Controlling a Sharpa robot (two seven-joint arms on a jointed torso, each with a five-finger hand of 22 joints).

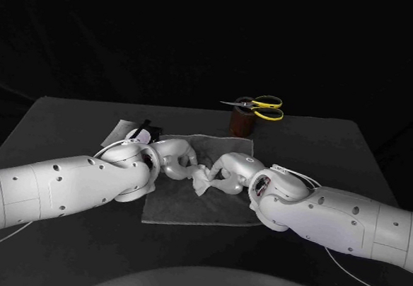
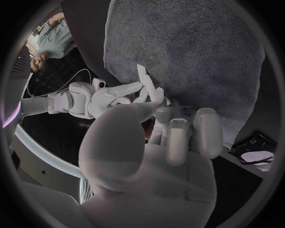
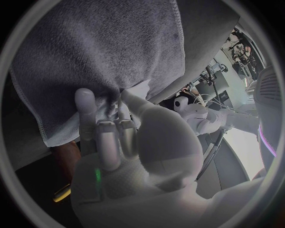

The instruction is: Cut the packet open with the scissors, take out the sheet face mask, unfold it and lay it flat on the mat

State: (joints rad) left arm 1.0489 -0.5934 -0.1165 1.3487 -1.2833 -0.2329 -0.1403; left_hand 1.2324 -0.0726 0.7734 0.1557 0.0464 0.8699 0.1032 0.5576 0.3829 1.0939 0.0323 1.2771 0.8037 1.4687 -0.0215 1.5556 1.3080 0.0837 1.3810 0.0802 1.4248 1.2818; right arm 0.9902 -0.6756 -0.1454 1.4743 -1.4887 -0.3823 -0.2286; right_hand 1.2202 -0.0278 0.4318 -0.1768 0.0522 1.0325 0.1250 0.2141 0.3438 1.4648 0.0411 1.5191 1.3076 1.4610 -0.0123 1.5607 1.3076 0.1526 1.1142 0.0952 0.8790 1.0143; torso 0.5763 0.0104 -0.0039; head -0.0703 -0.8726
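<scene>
Both hands meet over the middle of the mat point(image 1: 202, 212). The left hand point(image 1: 176, 159) and right hand point(image 1: 232, 169) each have fingers closed on the sheet mask point(image 1: 203, 180), a bunched white wad between them just above the mat. I can't read its long axis and neither hand is nearer. I judge the unfolding pull runs outward, toward opposite mat edges. The scissors point(image 1: 260, 107) sit beyond the mat's far edge.

table point(image 1: 66, 117): black, square-on | mat point(image 1: 197, 214): grey cloth lying flat at the middle, far edge rumpled | packet point(image 1: 133, 133): pale, just off the mat's far-left corner | cup point(image 1: 242, 123): brown, upright near the far edge, behind the mat
</scene>
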